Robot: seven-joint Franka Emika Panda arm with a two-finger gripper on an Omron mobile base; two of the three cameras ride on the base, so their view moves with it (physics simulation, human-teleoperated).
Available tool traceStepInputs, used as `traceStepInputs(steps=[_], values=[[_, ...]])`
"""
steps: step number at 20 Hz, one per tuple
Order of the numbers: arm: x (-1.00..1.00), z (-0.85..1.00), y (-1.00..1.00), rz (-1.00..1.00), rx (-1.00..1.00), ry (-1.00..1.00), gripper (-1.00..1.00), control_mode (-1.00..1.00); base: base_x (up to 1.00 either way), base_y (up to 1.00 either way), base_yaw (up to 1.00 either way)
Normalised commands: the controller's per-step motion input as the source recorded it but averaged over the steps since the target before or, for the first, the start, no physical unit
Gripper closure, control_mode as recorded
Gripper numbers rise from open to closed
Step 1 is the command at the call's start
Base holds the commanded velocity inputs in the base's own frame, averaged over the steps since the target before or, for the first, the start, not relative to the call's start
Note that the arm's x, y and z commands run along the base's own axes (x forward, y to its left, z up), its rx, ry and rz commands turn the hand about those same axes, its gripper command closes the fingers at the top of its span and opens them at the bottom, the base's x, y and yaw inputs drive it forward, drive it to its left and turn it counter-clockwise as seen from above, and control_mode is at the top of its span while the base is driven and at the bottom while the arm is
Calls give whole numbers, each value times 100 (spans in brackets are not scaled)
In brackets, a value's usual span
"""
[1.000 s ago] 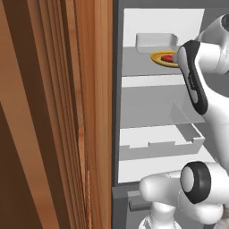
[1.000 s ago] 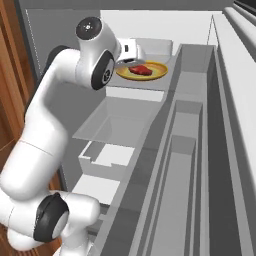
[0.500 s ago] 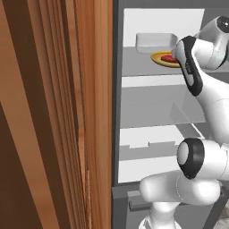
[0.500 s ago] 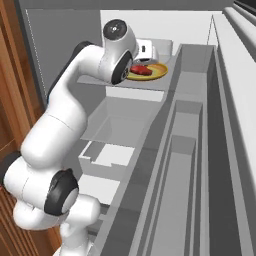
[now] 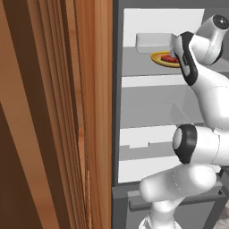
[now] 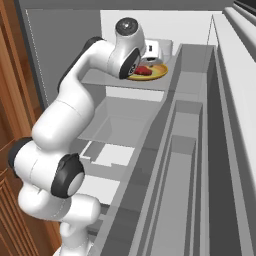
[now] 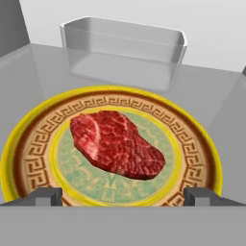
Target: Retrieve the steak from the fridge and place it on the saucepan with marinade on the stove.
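steak (image 7: pixel 116 144): sitting mid yellow plate (image 7: pixel 29 144), top fridge (image 6: pixel 60 45) shelf
gripper (image 7: pixel 123 196): wide open, empty, hovering just short of the steak

I see the steak (image 7: pixel 116 144) as glossy, marbled red meat on a smooth yellow-rimmed plate (image 7: pixel 29 144) with a matt patterned band. Behind it sits a clear, glassy container (image 7: pixel 124 50). The cabinet (image 5: pixel 53 112) beside the fridge (image 5: pixel 117 89) looks like streaky wood.

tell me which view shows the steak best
The hand view: the steak lies whole and unobstructed on the yellow plate, close below the open gripper. In the left base view only a red sliver shows beside the arm; the right base view shows it small, partly hidden.
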Motion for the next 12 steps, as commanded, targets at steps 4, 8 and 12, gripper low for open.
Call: traceStepInputs(steps=[4,8,12], values=[[11,-10,0,7,0,7,-100,-100,0,0,0],[11,-3,0,8,0,0,-100,-100,0,0,0],[9,-16,0,8,0,0,-100,-100,0,0,0]])
